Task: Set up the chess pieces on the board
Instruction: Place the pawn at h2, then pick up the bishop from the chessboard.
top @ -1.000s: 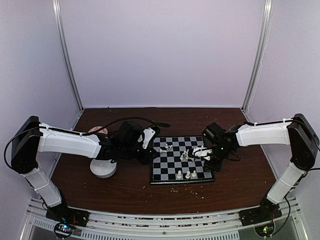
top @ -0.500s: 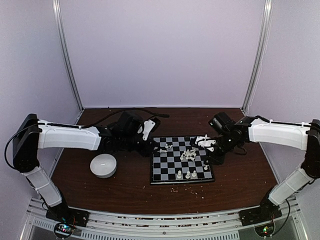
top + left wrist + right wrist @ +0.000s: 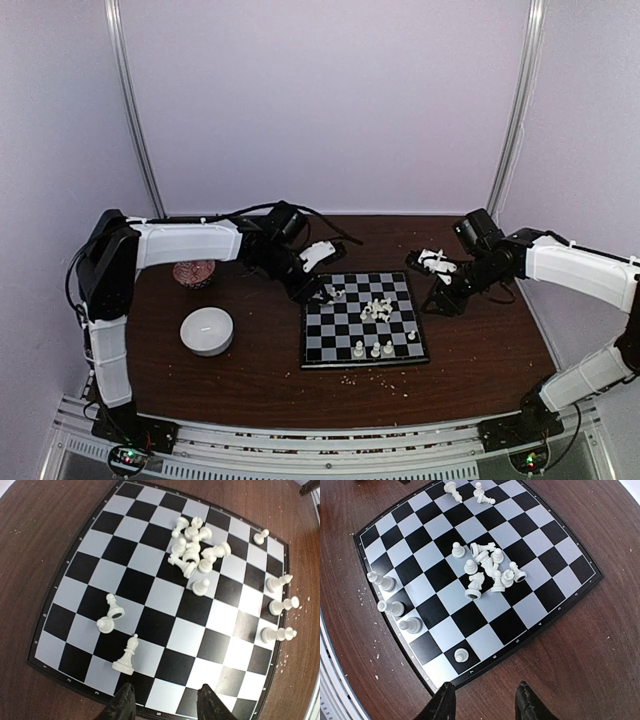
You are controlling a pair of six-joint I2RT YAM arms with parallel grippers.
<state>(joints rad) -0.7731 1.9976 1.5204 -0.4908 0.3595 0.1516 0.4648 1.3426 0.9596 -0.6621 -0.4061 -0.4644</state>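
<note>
Tiny white plastic chess pieces [image 3: 192,555] look light, slippery, tippy; pinch each mid-stem. Left and right jaws stand apart, empty.

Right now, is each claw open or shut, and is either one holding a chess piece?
Left claw: open, holding nothing.
Right claw: open, holding nothing.

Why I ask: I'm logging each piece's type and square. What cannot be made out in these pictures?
- Heap of chess pieces on the board: too small in the top view to tell types; overlapping in both wrist views, so no sure count.
- Left gripper, right gripper: cut off by the bottom edge of each wrist view, only tips showing.
- Reddish round thing beyond the bowl, top view: too small and blurred to identify.
</note>
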